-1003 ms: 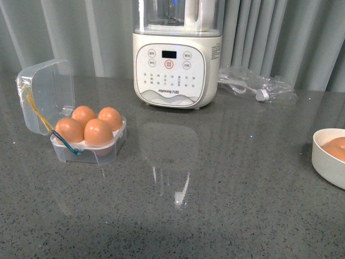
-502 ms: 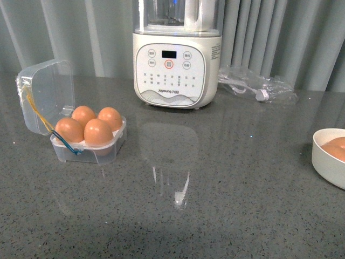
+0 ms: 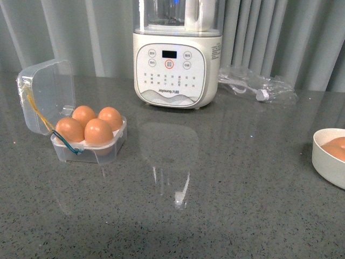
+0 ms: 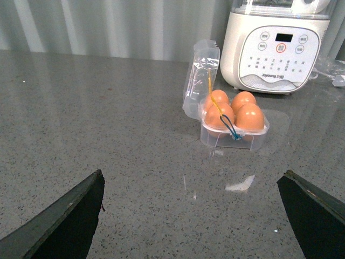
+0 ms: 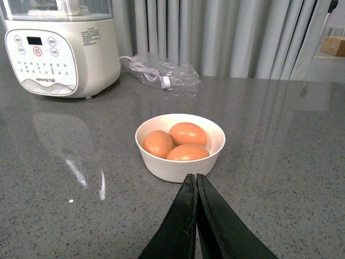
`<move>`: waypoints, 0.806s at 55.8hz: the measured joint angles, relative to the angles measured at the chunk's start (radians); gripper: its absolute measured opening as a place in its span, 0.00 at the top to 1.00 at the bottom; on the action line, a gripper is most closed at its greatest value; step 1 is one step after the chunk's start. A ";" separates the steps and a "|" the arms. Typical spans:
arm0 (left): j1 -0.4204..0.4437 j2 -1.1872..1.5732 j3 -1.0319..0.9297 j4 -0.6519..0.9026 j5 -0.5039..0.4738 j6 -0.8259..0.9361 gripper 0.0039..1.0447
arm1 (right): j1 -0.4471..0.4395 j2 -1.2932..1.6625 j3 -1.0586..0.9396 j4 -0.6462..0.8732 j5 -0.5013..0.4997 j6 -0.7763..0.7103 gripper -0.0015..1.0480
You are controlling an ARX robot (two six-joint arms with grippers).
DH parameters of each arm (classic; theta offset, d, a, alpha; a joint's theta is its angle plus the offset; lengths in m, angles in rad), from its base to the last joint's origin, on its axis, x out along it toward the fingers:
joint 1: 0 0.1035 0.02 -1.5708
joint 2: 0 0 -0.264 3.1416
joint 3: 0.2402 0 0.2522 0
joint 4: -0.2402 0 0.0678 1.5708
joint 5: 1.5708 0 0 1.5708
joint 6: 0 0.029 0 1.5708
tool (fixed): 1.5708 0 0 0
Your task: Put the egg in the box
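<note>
Already the egg (image 3: 98, 132) sits in the box (image 3: 89, 154) among three others, at nine o'clock on the tabletop (image 3: 226, 205), well ahead of the wide-spread left fingers (image 4: 75, 216). Right fingers (image 5: 188, 216), pressed together, hover near the bowl (image 5: 178, 167) at three o'clock.

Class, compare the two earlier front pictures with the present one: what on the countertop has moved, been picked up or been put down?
Nothing visibly changed in the front view. The box sits in the same spot, its lid open and four eggs in its slots. The blender, the plastic bag and the bowl are where they were. No arm shows in any front picture.
</note>
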 joint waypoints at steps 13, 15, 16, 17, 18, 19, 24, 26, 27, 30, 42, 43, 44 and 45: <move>0.000 0.000 0.000 0.000 0.000 0.000 0.06 | 0.000 -0.001 0.000 0.000 0.000 0.000 0.97; 0.000 0.000 0.000 0.000 0.000 0.000 0.06 | 0.000 -0.001 0.000 0.000 0.000 0.000 0.94; 0.000 0.000 0.000 0.000 0.000 0.000 0.06 | 0.000 -0.001 0.000 0.000 0.000 0.000 0.93; 0.000 0.000 0.000 0.000 0.000 0.000 0.06 | 0.000 -0.001 0.000 0.000 0.000 0.000 0.89; 0.000 0.000 0.000 0.000 0.000 0.000 0.06 | 0.000 -0.001 0.000 0.000 0.000 0.000 0.88; 0.000 0.000 0.000 0.000 0.000 0.000 0.06 | 0.000 -0.001 0.000 0.000 0.000 0.000 0.84; 0.000 0.000 0.000 0.000 0.000 0.000 0.06 | 0.000 -0.001 0.000 0.000 0.000 0.000 0.71; 0.000 0.000 0.000 0.000 0.000 0.000 0.06 | 0.000 -0.001 0.000 0.000 0.000 0.000 0.66; 0.000 0.000 0.000 0.000 0.000 0.000 0.06 | 0.000 -0.001 0.000 0.000 0.000 0.000 0.62; 0.000 0.000 0.000 0.000 0.000 0.000 0.06 | 0.000 -0.001 0.000 0.000 0.000 0.000 0.54; 0.000 0.000 0.000 0.000 0.000 0.000 0.06 | 0.000 -0.001 0.000 0.000 0.000 0.000 0.22; 0.000 0.000 0.000 0.000 0.000 0.000 0.06 | 0.000 -0.001 0.000 0.000 0.000 0.000 0.19; 0.000 0.000 0.000 0.000 0.000 0.000 0.06 | 0.000 -0.001 0.000 0.000 0.000 0.000 0.14; 0.000 0.000 0.000 0.000 0.000 0.000 0.06 | 0.000 -0.001 0.000 0.000 0.000 0.000 0.10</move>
